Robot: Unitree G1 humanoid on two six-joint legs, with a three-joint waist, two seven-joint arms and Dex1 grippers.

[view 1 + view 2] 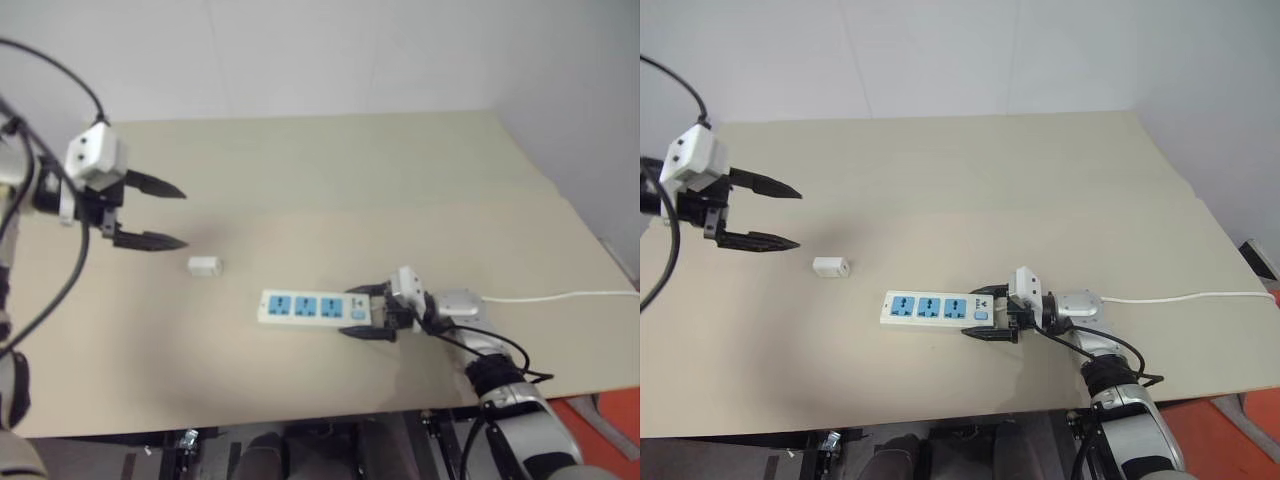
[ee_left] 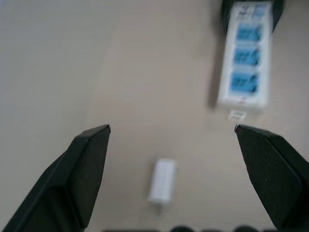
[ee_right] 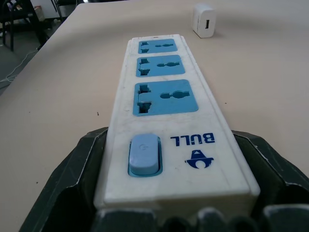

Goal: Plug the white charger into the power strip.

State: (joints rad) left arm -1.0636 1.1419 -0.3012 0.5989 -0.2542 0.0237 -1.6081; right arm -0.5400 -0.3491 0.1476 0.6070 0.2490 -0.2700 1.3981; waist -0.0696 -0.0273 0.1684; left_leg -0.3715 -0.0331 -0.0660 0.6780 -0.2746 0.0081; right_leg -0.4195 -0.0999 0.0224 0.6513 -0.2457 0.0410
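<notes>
- Worktop (image 1: 330, 170): a beige surface carrying the strip and the charger.
- Strip (image 1: 314, 307): a flat white bar lying on the worktop, with three blue socket faces in a row and a pale blue switch (image 3: 143, 154) at the end nearest the right end effector. All three sockets are vacant. A thin white cord (image 1: 560, 296) runs away from the switch end, past the right end effector, toward the worktop's edge.
- Right end effector (image 1: 371, 312): closed on the switch end of the strip, one black finger against each long side; in the right wrist view both fingers (image 3: 72, 179) flank the bar.
- Charger (image 1: 204, 265): a small white block lying on the worktop by itself, not held. It sits between the left end effector and the far, free end of the strip, near that end but apart from it.
- Left end effector (image 1: 165, 215): open, its two black fingers (image 2: 82, 169) spread wide and holding nothing. It hangs above the worktop, with the charger just beyond and below its fingertips; in the left wrist view the charger (image 2: 162, 180) lies between the two fingers, with the strip farther off.
</notes>
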